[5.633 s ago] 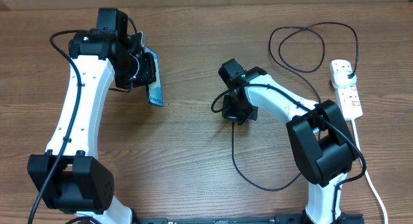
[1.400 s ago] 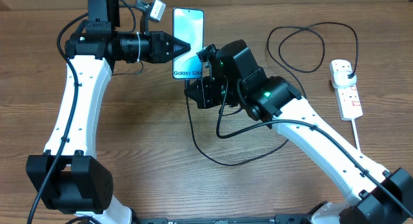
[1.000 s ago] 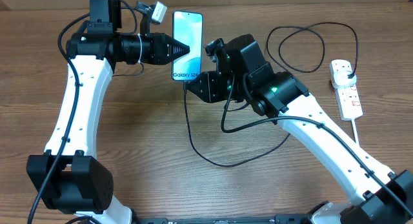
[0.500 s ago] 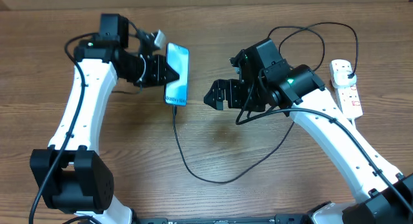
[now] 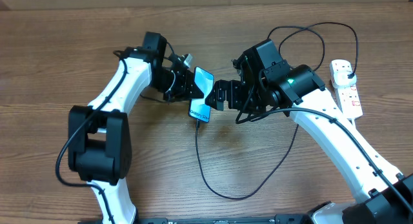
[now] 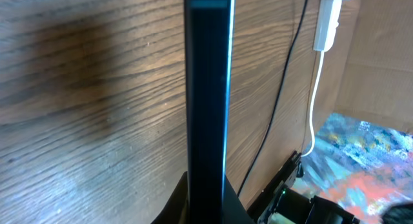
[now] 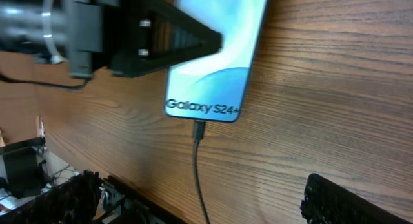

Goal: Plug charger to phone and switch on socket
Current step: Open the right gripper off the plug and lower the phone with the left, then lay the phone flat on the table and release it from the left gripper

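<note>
Since half a second ago the left arm has swung inward, carrying the phone from left of centre to the middle of the overhead frame, just beside the right gripper. That gripper has barely shifted; its jaws stand spread wide and hold nothing.

The left gripper is clamped on the phone's flat faces, with the lit screen facing the right wrist camera. In that view the charger has its small tip seated in the end below the "Galaxy S24+" text. From there the cable trails down across the wooden table.

The socket lies at the right edge of the overhead frame, well apart from both grippers, with the white plug in its upper end.

The phone is probably stiff, smooth-sided and breakable, so the grip on its flat faces suits it, and it should be laid down gently. The cable looks light and limp, so any tug may unseat the tip. The switch likely needs a firm fingertip push, and the strip may slide under it.
</note>
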Controlling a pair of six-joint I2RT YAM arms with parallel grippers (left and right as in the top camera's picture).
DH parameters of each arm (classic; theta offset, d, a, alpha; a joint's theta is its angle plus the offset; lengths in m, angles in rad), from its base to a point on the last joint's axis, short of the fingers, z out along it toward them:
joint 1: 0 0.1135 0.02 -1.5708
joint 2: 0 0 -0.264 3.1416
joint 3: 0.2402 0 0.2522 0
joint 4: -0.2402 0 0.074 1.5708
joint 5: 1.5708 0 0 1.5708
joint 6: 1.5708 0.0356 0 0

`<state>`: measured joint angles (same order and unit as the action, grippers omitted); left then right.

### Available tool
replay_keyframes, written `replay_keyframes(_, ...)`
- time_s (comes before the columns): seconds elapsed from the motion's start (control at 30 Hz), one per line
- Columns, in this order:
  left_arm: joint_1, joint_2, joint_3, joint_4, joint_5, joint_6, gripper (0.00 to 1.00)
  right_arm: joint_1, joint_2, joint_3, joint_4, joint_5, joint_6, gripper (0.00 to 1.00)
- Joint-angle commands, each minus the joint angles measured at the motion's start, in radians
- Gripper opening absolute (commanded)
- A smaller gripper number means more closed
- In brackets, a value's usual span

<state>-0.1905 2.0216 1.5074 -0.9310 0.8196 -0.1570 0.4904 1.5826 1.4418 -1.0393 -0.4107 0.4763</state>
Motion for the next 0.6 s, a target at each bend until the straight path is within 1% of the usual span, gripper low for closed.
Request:
replay_keyframes(0.0, 0.001, 0.045, -0.002, 0.033, 0.062, -0.004, 0.04, -0.005, -0.033, 0.024, 0.004, 0.006, 0.007, 1.0)
replay_keyframes(0.13, 0.0, 0.096, -0.002, 0.082, 0.047, -0.004, 0.04, -0.005, -0.033, 0.024, 0.0, 0.007, 0.006, 1.0)
replay_keyframes(0.2, 0.0, 0.124, -0.002, 0.095, -0.041, -0.005, 0.04, -0.005, -0.033, 0.024, -0.002, 0.007, 0.006, 1.0)
replay_keyframes(0.33, 0.0, 0.162, -0.002, 0.102, -0.046, -0.005, 0.04, -0.005, -0.033, 0.024, -0.003, 0.007, 0.006, 1.0)
replay_keyframes(0.4, 0.0, 0.166, -0.002, 0.102, -0.077, -0.006, 0.04, -0.005, -0.033, 0.024, -0.003, 0.01, 0.006, 1.0)
replay_keyframes(0.43, 0.0, 0.166, -0.002, 0.102, -0.106, -0.008, 0.07, -0.005, -0.033, 0.024, -0.003, 0.01, 0.006, 1.0)
replay_keyframes(0.47, 0.0, 0.166, -0.002, 0.099, -0.154, -0.008, 0.14, -0.005, -0.033, 0.024, -0.003, 0.01, 0.006, 1.0)
replay_keyframes(0.53, 0.0, 0.166, -0.002, 0.097, -0.207, -0.008, 0.16, -0.005, -0.033, 0.024, -0.004, 0.01, 0.006, 1.0)
replay_keyframes(0.57, 0.0, 0.166, -0.002, 0.097, -0.224, -0.008, 0.18, -0.005, -0.033, 0.024, -0.004, 0.011, 0.006, 1.0)
